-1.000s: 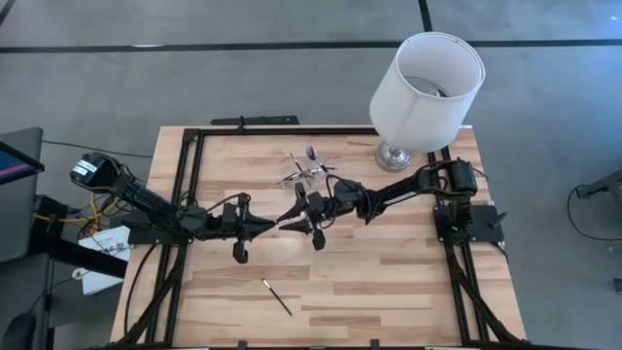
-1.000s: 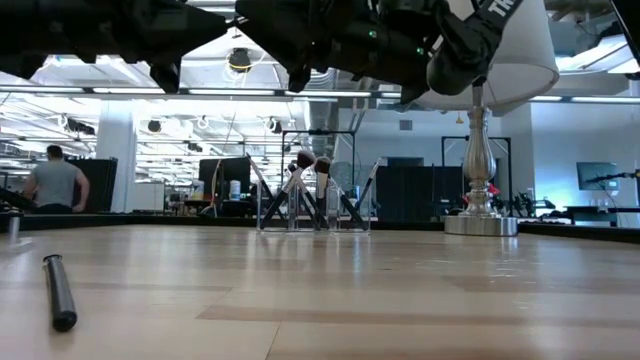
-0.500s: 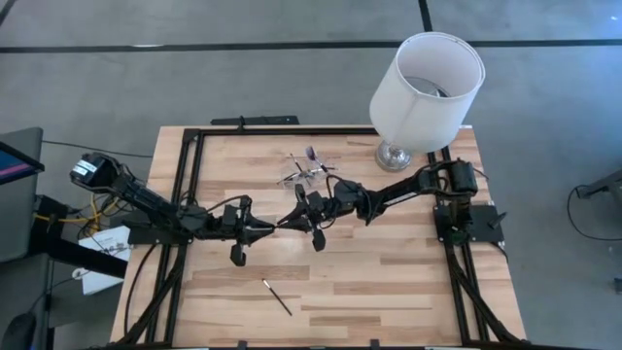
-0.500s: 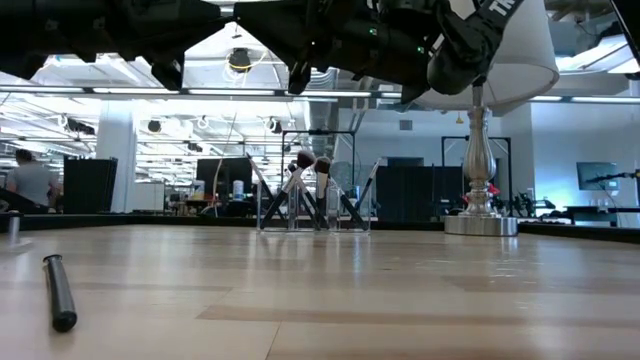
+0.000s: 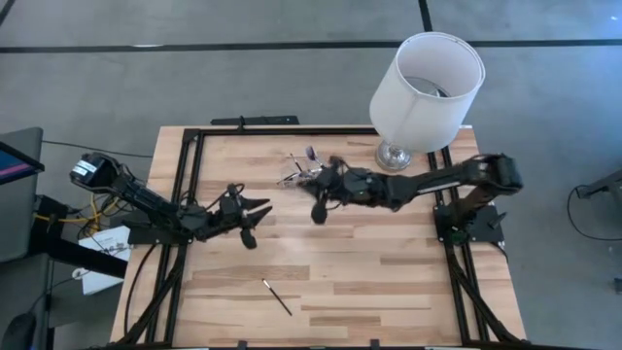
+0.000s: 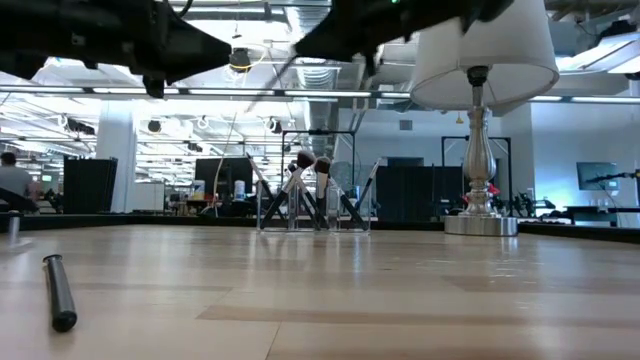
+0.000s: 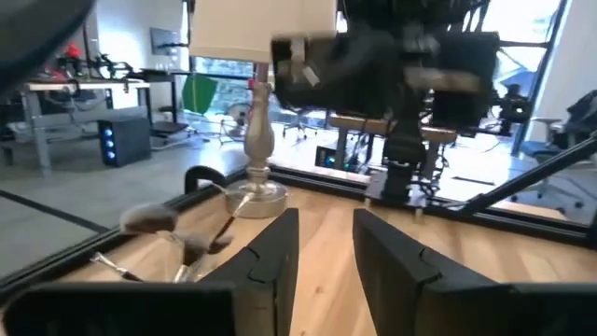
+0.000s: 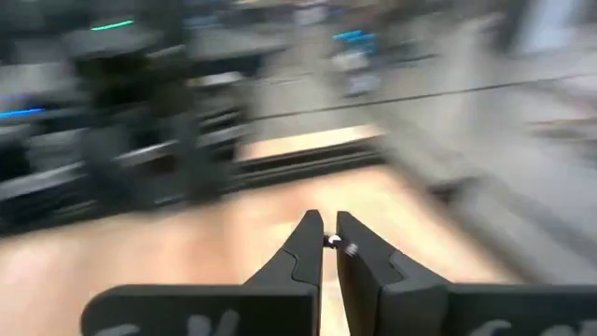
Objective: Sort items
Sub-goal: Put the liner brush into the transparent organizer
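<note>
Right tool (image 5: pixel 331 175) was closed on a slim makeup brush (image 8: pixel 333 243) (only a silvery bit of it showed, pinched between the fingertips in the right wrist view), hanging above the far-middle of the light wooden counter (image 5: pixel 389 282), just beside the small clear plastic container (image 5: pixel 301 175) with the rest of the black-handled brushes (image 6: pixel 305 190) standing in it, leaning at angles. Left tool (image 5: pixel 255 212) was left of centre, above the counter, fingers apart and nothing between them. One more thin black-handled brush (image 5: pixel 277 297) lay flat near the front edge, well apart from both arms; in the low view it sat at the near left. Tall lamp with white drum shade (image 5: pixel 426 83) stood at the far right corner, near the right arm. Handling judgement: these brushes are light, stiff and thin, smooth handles likely to slip or pivot in the fingers, and the bristle ends are soft and should stay out of the grip. Best hold is mid-handle or at the ferrule. The flat one gives little clearance over the wood, so it needs a low, square pinch across the handle; it could roll.
</note>
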You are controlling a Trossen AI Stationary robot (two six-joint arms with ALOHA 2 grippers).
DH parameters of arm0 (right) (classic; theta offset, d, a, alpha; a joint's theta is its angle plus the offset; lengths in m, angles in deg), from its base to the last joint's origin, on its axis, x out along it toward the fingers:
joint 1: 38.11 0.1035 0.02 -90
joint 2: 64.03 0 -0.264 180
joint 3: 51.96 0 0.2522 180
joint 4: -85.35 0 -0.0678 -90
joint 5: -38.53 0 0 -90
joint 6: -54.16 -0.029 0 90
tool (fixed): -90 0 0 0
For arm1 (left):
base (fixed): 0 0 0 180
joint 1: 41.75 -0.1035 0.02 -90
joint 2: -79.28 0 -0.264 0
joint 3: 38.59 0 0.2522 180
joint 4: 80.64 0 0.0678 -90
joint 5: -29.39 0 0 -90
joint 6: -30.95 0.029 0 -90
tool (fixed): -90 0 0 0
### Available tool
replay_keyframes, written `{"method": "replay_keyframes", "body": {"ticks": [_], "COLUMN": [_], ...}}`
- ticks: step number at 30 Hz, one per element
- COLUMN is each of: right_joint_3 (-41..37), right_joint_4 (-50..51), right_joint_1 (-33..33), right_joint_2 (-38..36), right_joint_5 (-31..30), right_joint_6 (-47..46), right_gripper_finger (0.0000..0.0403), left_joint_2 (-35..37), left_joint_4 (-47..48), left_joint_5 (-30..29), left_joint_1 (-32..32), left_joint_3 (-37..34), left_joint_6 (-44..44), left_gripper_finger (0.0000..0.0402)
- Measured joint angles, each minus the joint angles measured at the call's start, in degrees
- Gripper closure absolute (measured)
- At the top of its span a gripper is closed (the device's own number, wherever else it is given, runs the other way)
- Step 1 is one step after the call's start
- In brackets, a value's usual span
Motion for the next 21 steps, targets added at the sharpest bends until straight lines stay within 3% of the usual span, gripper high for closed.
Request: {"method": "replay_keyframes", "body": {"ticks": [2, 4, 10, 15, 21], "right_joint_3": [0.1, 0.1, 1.7, 6.4, 15.4], "right_joint_4": [1.5, 2.1, 5.6, 7.0, 19.7], "right_joint_1": [-1.1, -3.0, -8.5, -11.3, -12.2], "right_joint_2": [-1.6, -1.4, 5.6, 11.6, 16.1], "right_joint_5": [-7.8, -9.5, -3.5, 9.4, 8.5], "right_joint_6": [1.3, 1.3, -4.6, -4.2, -0.1], "right_gripper_finger": [0.0394, 0.0394, 0.0394, 0.0394, 0.0392], "left_joint_2": [0.0, 0.0, 0.0, 0.0, 0.0], "left_joint_4": [0.0, 0.0, 0.0, 0.1, 1.1], "left_joint_5": [-0.1, -0.2, -0.3, -0.1, 0.1], "left_joint_1": [-0.8, -1.9, -4.9, -6.4, -6.5], "left_joint_3": [0.0, 0.0, 0.0, -0.2, -0.2], "left_joint_6": [0.2, 0.1, -0.8, -2.9, -3.0], "left_gripper_finger": [0.0300, 0.0300, 0.0300, 0.0300, 0.0300]}}
